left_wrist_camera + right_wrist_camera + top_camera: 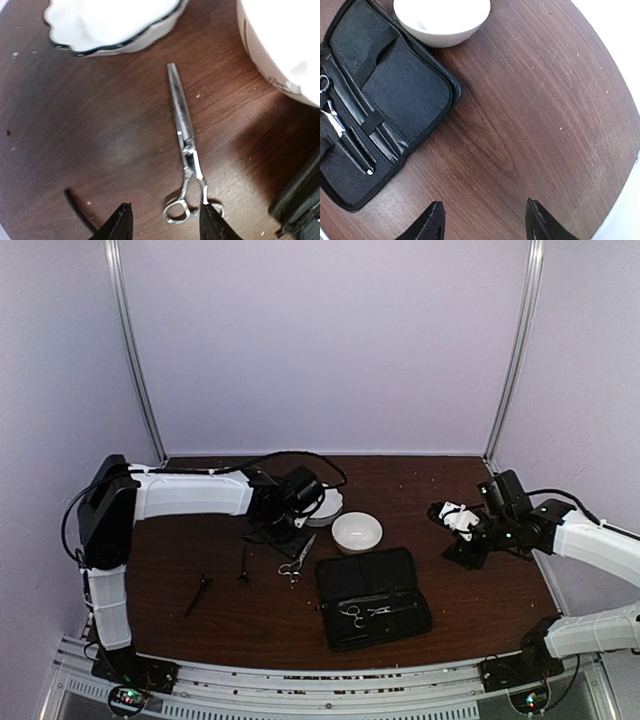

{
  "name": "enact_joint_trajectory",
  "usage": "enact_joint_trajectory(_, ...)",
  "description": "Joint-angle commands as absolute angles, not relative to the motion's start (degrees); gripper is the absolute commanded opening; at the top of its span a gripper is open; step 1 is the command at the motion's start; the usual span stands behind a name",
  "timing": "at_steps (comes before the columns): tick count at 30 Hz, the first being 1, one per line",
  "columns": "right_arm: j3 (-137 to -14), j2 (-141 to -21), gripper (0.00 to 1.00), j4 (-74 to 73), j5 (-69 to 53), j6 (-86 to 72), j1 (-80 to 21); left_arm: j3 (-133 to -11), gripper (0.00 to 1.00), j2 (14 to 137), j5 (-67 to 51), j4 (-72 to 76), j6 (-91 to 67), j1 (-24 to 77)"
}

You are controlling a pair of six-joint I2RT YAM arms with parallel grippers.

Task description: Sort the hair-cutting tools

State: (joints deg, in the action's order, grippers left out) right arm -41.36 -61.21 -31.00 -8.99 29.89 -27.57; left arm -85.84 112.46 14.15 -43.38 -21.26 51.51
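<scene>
On the table (180, 540), left of centre, the loose scissors (187, 145) lie flat, blades toward the scalloped dish (115, 35), rings toward the near edge. Your left gripper (165, 222) is right over the ring end with its fingers apart. One ring shows between them and the other is partly behind the right finger. Can't tell if a finger touches the metal, and nothing is lifted. The round bowl (357, 532) is just right of the blades and the black case (372, 598) sits near the rings. The second scissors (355, 615) already lie inside the open case. One black clip (243, 562) is just left of the loose scissors and the other clip (198, 595) is further left, both on bare wood. Your right gripper (485, 225) is also spread and empty, over bare wood beside the case, well apart from every tool.

Step in hand, as I read it: picking up the loose scissors. One tool looks sorted and three are left.

For the next move, come straight down so the fingers straddle the shanks just above the rings, then close across that narrow part. Thin flat steel on wood may slip or pivot, so squeeze before lifting. It probably goes in the case with its twin. Watch the dish rim near the blade tips when you lift.
</scene>
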Motion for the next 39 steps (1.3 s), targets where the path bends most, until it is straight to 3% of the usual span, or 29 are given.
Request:
enact_joint_trajectory(1, -42.8, -61.0, 0.56, -28.7, -12.5, 28.7, -27.2, -91.5, 0.48, 116.9, 10.7, -43.0, -24.8, 51.6)
enact_joint_trajectory(14, -42.3, -61.6, 0.56, -28.0, -12.2, 29.2, -27.2, -95.0, 0.49, 123.6, 10.6, -43.5, -23.0, 51.5)
enact_joint_trajectory(25, -42.8, -63.3, 0.55, -28.1, -11.7, 29.1, -27.2, -92.6, 0.44, 125.1, 8.0, -43.2, -22.2, 51.5)
enact_joint_trajectory(30, -43.1, -63.8, 0.55, -28.4, -12.0, 29.1, -27.2, -87.7, 0.33, 123.0, 6.9, -43.2, -23.2, 51.5)
enact_joint_trajectory(33, -43.4, -64.1, 0.55, -28.8, -12.1, 28.9, -27.2, -83.1, 0.2, 120.2, 7.6, -43.4, -24.5, 51.5)
enact_joint_trajectory(39, -43.4, -64.7, 0.55, -28.7, -12.6, 28.9, -27.3, -71.8, 0.18, 113.0, 7.7, -42.4, -30.2, 51.6)
